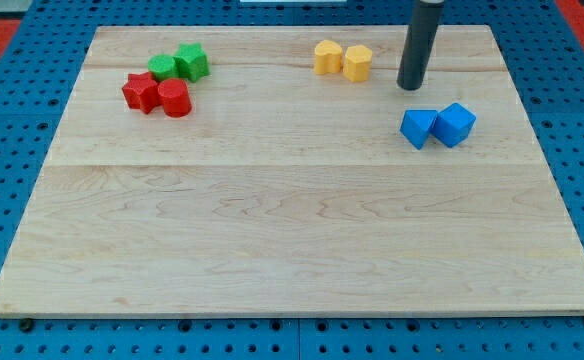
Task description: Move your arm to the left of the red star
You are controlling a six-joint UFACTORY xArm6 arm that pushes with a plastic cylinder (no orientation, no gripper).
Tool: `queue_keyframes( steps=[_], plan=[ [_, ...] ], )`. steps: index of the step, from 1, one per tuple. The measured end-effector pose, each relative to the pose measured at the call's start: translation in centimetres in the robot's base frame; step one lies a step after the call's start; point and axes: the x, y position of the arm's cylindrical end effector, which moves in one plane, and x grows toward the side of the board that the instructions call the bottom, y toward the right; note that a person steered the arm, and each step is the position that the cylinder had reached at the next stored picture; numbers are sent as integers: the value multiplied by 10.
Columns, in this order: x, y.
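Note:
The red star (140,92) lies near the board's upper left, touching a red cylinder (175,99) on its right. My tip (410,87) is far to the star's right, near the view's top. It stands just right of the yellow blocks and above the blue blocks, touching none of them.
A green round block (163,67) and a green star (192,62) sit just above the red pair. A yellow heart-like block (327,57) and a yellow hexagon (358,63) lie left of my tip. A blue triangle (418,128) and a blue cube (455,124) lie below it. The wooden board (292,240) sits on a blue pegboard.

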Motion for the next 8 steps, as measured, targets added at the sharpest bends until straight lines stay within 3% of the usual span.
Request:
queue_keyframes(
  steps=[2, 3, 4, 5, 6, 8],
  plan=[
    [-26, 3],
    [-14, -2],
    [15, -35],
    [23, -118],
    [24, -143],
    [91, -220]
  ],
)
